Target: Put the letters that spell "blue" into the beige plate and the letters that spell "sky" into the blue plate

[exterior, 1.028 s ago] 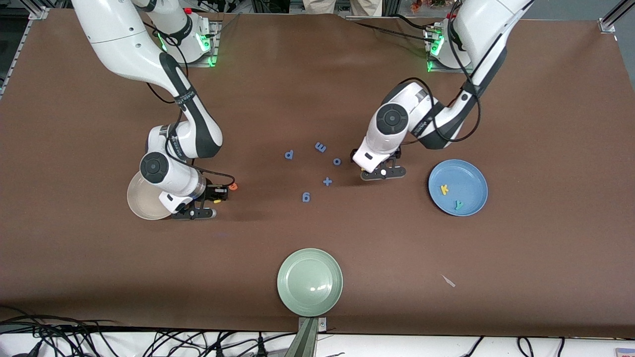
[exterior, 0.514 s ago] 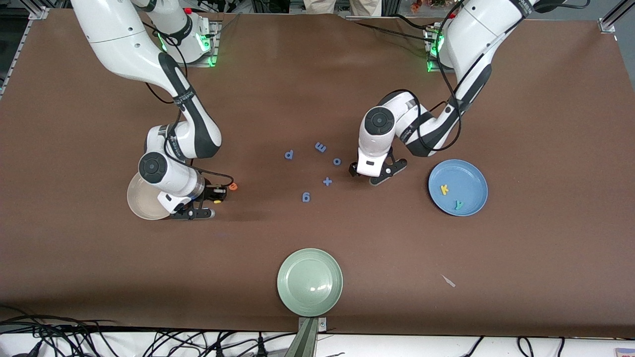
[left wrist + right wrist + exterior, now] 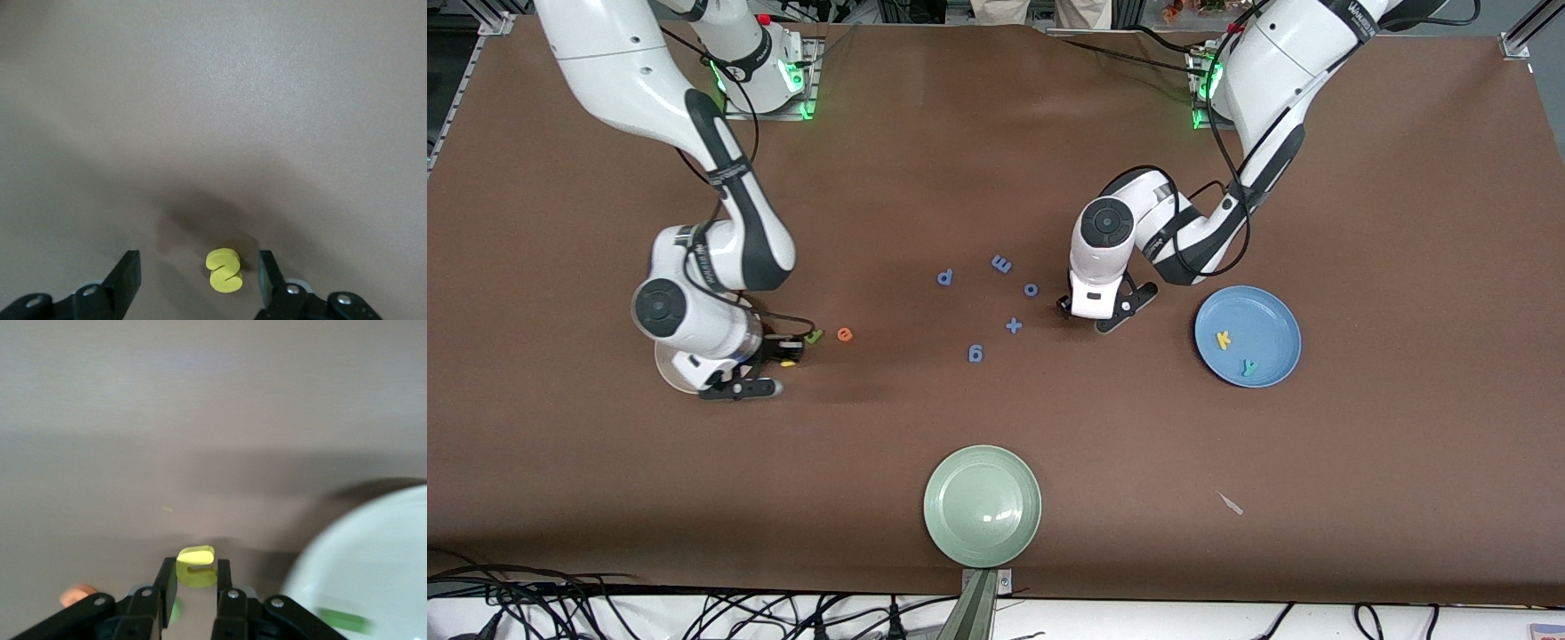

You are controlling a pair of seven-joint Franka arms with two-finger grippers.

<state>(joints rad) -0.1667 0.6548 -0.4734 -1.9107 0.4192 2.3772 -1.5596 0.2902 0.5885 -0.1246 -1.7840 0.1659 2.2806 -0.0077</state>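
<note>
My right gripper [image 3: 783, 366] [image 3: 192, 570] is shut on the yellow u [image 3: 788, 363] [image 3: 197, 567], just off the rim of the beige plate [image 3: 669, 372] [image 3: 373, 560], which my arm mostly hides in the front view. An olive l [image 3: 343, 621] lies in that plate. The green b [image 3: 814, 336] and orange e [image 3: 844, 334] lie on the table beside the gripper. My left gripper [image 3: 1092, 316] [image 3: 199, 267] is low over the table, open, with the yellow s [image 3: 223, 270] between its fingers and untouched. The blue plate [image 3: 1263, 302] holds the yellow k [image 3: 1224, 339] and teal y [image 3: 1249, 365].
Small blue letters [image 3: 1001, 263] and a blue plus sign [image 3: 1014, 325] are scattered mid-table beside my left gripper. A pale green plate [image 3: 983, 462] sits near the front edge. A small pale scrap [image 3: 1231, 503] lies nearer the front camera than the blue plate.
My right gripper has moved toward the beige plate with the yellow u, uncovering the green b. My left gripper turned, came down around the s, and its fingers narrowed.
</note>
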